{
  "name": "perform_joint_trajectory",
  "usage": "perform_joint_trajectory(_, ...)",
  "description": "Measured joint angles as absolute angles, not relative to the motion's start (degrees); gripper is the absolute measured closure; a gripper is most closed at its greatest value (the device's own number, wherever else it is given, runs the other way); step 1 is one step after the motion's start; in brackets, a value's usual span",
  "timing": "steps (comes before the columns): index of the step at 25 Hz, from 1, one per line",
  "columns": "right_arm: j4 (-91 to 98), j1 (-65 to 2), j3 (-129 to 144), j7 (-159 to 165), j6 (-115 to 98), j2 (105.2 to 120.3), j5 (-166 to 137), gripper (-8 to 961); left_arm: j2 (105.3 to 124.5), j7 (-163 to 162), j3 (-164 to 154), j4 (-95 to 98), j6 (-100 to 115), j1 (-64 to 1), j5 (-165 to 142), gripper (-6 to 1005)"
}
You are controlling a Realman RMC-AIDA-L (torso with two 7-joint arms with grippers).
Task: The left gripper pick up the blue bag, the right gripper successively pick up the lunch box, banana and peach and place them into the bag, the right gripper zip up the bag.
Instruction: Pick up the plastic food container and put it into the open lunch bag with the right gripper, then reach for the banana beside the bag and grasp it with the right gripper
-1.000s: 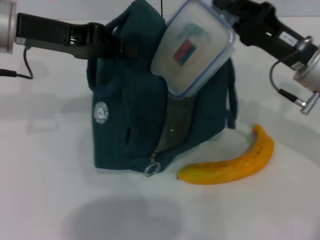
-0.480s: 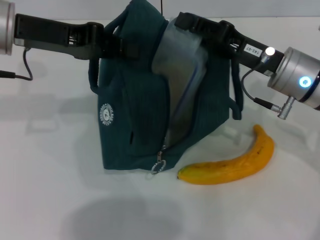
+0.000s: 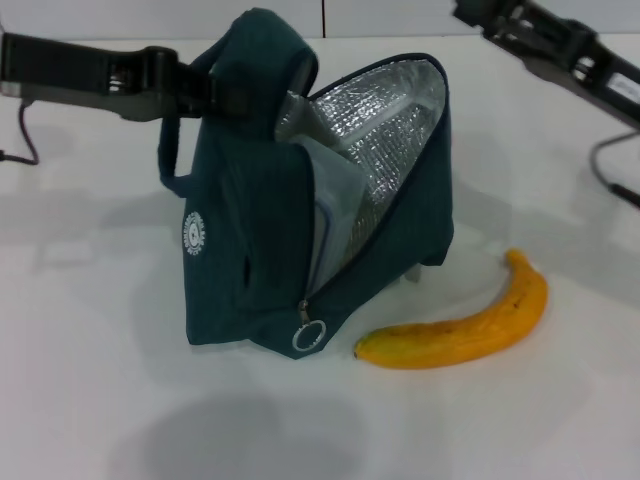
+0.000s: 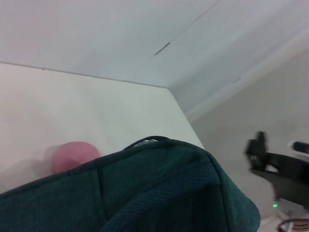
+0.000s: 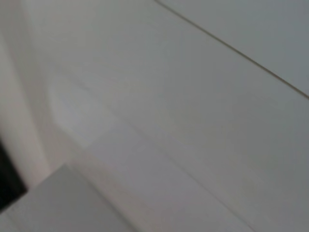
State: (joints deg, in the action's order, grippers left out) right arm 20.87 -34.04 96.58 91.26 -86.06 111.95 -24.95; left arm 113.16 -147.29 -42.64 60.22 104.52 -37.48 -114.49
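Blue bag (image 3: 260, 250) is held upright on the table (image 3: 90, 400) by the left hand (image 3: 215, 90), clamped on its top. Lunch box (image 3: 335, 215) is inside. Banana (image 3: 465, 325) lies beside the bag. Right hand is empty; whether it is open or closed cannot be told.

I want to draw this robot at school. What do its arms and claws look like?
Both arms are black and boxy, with a chunky claw at the end. The left gripper is a black claw on a long flat black bar, and a thin dark cable loops down behind that arm. The right gripper looks the same, with screws, a small white label and a grey cable curling under it.
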Motion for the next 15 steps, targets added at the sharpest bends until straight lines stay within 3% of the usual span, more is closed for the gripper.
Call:
perform_joint_trajectory(6, 34.16, -32.37, 94.5, 93.14, -88.13, 100.13, -43.04, 237, 113.0, -147.29, -42.36, 60.09, 104.49, -36.86, -114.75, 965)
perform_joint_trajectory(8, 40.34, -32.29, 89.99, 97.66, -87.1, 98.16, -54.6, 206, 113.0, -146.89, -42.33, 60.22, 104.49, -36.44, -114.8, 965)
perform_joint_trajectory(10, 47.83, -32.33, 82.44, 103.68, -87.63, 98.04, -70.2, 175, 113.01, -146.52, -42.28, 60.26, 104.49, -36.16, -114.82, 965)
perform_joint_trajectory(11, 52.19, -32.61, 77.88, 106.33, -88.97, 98.71, -78.9, 159, 113.02, -146.35, -42.29, 60.22, 104.48, -36.15, -114.83, 965)
perform_joint_trajectory(13, 59.19, -33.49, 71.37, 108.87, -92.55, 100.61, -93.54, 128, 113.1, -146.0, -42.28, 60.19, 104.49, -36.13, -114.86, 965)
perform_joint_trajectory(15, 67.47, -35.77, 66.28, 109.04, -99.6, 103.89, -109.87, 97, 113.23, -145.84, -42.32, 60.33, 104.5, -36.12, -114.86, 965)
